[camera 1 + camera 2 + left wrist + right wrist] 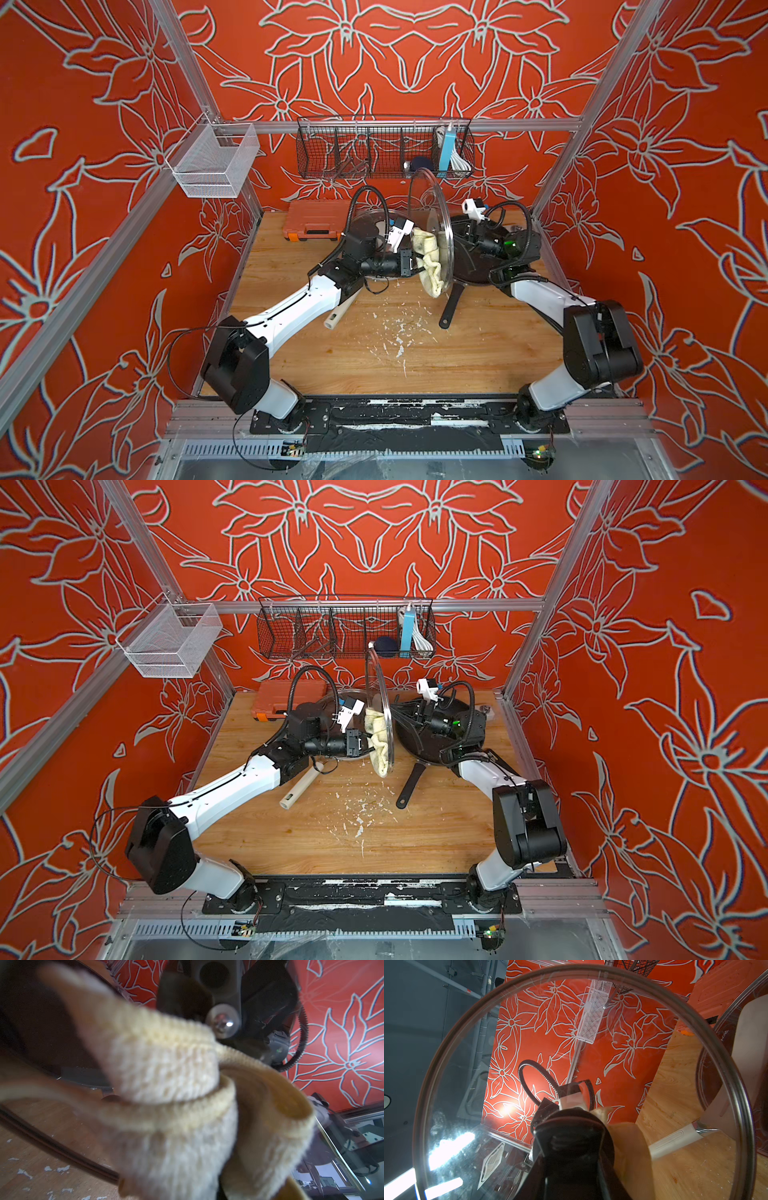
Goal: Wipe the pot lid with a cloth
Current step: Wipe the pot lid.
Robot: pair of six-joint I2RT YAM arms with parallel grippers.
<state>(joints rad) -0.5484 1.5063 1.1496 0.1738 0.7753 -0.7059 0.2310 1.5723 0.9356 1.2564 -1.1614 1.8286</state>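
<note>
The left gripper (pixel 415 265), clenched on the cream cloth (pixel 424 246), meets the upright glass pot lid (pixel 433 208), which the right gripper (pixel 460 237) grasps (we advise steady, overlapping strokes).

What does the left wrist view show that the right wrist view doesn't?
Only the left wrist view: the cream cloth close up with its terry folds, a shiny screw beyond it, and white flecks on the wooden table. Only the right wrist view: the pot lid with its whole rim, the right gripper on its knob, and a white mesh basket seen through the glass. Both: lid, cloth, table, red floral wall.
</note>
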